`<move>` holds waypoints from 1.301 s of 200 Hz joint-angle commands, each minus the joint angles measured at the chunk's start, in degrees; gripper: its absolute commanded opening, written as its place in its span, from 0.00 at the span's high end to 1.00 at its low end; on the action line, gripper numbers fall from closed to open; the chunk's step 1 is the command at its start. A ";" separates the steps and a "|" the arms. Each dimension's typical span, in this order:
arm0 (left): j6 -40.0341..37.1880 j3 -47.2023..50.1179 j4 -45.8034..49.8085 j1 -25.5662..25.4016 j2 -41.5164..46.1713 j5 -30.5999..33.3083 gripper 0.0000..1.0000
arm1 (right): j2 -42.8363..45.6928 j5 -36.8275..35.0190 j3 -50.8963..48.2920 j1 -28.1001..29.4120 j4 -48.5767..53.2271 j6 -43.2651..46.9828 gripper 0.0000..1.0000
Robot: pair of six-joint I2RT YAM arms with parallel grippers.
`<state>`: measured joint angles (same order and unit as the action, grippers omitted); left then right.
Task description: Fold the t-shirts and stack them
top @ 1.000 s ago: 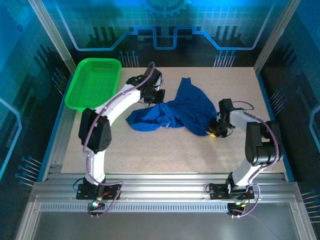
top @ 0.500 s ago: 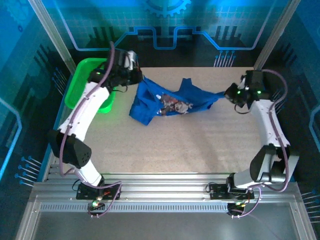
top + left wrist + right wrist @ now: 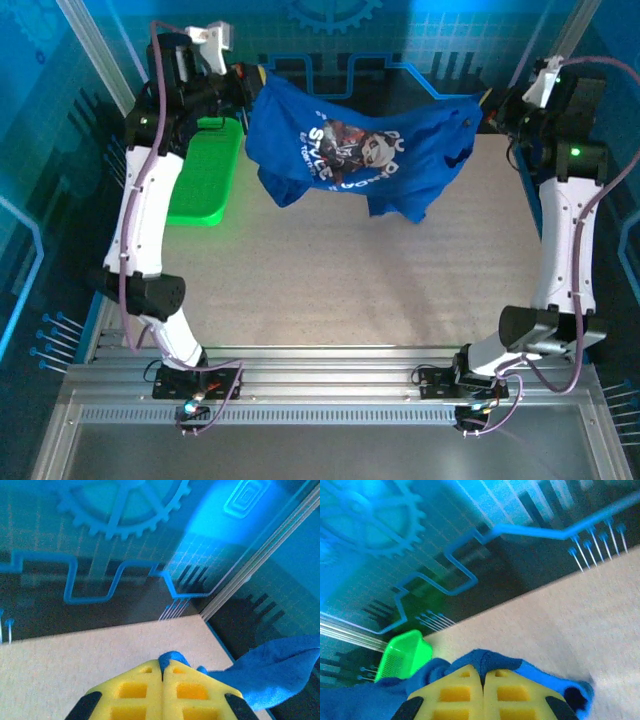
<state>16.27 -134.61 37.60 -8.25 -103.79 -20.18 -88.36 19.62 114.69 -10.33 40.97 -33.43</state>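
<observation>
**Blue t-shirt (image 3: 350, 150) hangs spread above the tabletop (image 3: 350, 280)**

The speckled beige tabletop sits inside blue-lit wall panels (image 3: 420, 40) printed with a gear and circuit lines. A green basket (image 3: 205, 175) lies at its far left. The left fingers (image 3: 135, 692) and right fingers (image 3: 510, 692) are each pinched tight on blue cloth, stretching the shirt between them in the air with its print showing from above.

White lettering on t-shirt (image 3: 425, 160) chest print (image 3: 350, 150); too small and blurred to read.
</observation>
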 commanded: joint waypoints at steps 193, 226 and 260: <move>-12.51 62.02 -8.98 -20.71 13.14 0.78 0.97 | 16.30 -5.88 -55.10 -6.16 -0.40 7.42 1.00; -7.45 63.72 -12.60 -24.19 7.78 0.05 0.71 | 14.87 -7.76 -56.42 -7.30 -0.63 7.59 1.00; 2.03 65.21 -16.11 -22.56 9.33 -0.41 0.28 | 12.39 -8.44 -56.75 -7.42 0.64 8.85 1.00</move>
<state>9.47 -70.67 26.30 -32.62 -97.36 -19.29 -74.46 12.58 58.65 -16.95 40.51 -26.22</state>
